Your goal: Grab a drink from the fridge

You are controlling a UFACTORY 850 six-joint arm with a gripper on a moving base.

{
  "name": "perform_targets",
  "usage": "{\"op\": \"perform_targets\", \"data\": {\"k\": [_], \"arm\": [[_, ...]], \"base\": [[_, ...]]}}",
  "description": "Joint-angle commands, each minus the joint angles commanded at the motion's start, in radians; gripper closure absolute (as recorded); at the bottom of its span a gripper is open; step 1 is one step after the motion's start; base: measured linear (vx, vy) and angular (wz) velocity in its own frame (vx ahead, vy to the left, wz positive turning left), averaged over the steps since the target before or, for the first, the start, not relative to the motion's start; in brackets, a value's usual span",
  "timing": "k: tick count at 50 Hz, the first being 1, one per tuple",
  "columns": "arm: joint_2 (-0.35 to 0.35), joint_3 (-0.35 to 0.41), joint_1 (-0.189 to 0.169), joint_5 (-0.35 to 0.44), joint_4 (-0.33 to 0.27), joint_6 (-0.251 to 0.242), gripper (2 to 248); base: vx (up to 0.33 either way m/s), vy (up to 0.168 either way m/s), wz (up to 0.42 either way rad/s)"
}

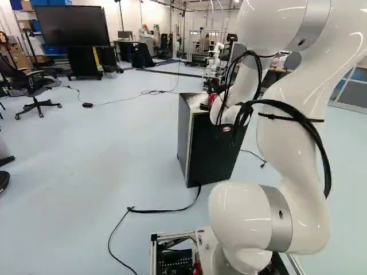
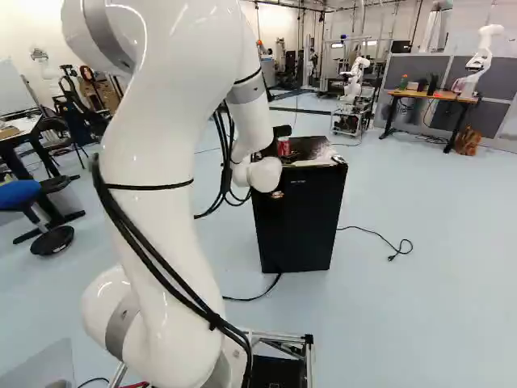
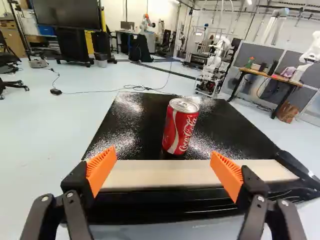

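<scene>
My gripper [image 2: 268,150] is mostly hidden by the arm's wrist in the right base view, at the near edge of the small black fridge [image 2: 299,222]. In the wrist view the gripper [image 3: 163,157] stands open, its orange pads wide apart over the fridge's pale front edge. A red drink can [image 3: 180,128] stands upright on the fridge's black top [image 3: 132,132], ahead of the fingers and between their lines, touching neither. The fridge's front is closed, and whatever is inside it is hidden.
Black cables [image 1: 163,211] lie on the floor between the base and the fridge, and another cable [image 2: 376,234] runs right of it. Farther back are an office chair [image 1: 35,94], a large screen [image 1: 71,26], a desk [image 2: 428,97] and another robot [image 2: 354,89].
</scene>
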Motion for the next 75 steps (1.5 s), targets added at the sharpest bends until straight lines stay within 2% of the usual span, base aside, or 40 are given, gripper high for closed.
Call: {"op": "perform_targets", "data": {"k": [26,38,49,50,55,56,60,61,65,66,75], "arm": [[-0.124,-0.147,0.019,0.023,0.074,0.000,3],[-0.172,-0.211,0.026,0.025,0.081,0.000,3],[-0.182,-0.226,0.028,0.025,0.081,0.000,6],[-0.182,-0.226,0.028,0.025,0.081,0.000,41],[-0.183,-0.227,0.028,0.025,0.081,0.000,41],[-0.183,-0.227,0.028,0.025,0.081,0.000,79],[-0.183,-0.227,0.028,0.025,0.081,0.000,79],[-0.183,-0.227,0.028,0.025,0.081,0.000,116],[-0.183,-0.227,0.028,0.025,0.081,0.000,116],[-0.183,-0.227,0.028,0.025,0.081,0.000,151],[-0.181,-0.226,0.028,0.025,0.081,0.000,152]], "base": [[0.000,0.000,0.000],[0.000,0.000,0.000],[0.000,0.000,0.000],[0.000,0.000,0.000],[0.000,0.000,0.000],[0.000,0.000,0.000],[0.000,0.000,0.000],[0.000,0.000,0.000],[0.000,0.000,0.000],[0.000,0.000,0.000],[0.000,0.000,0.000]]}}
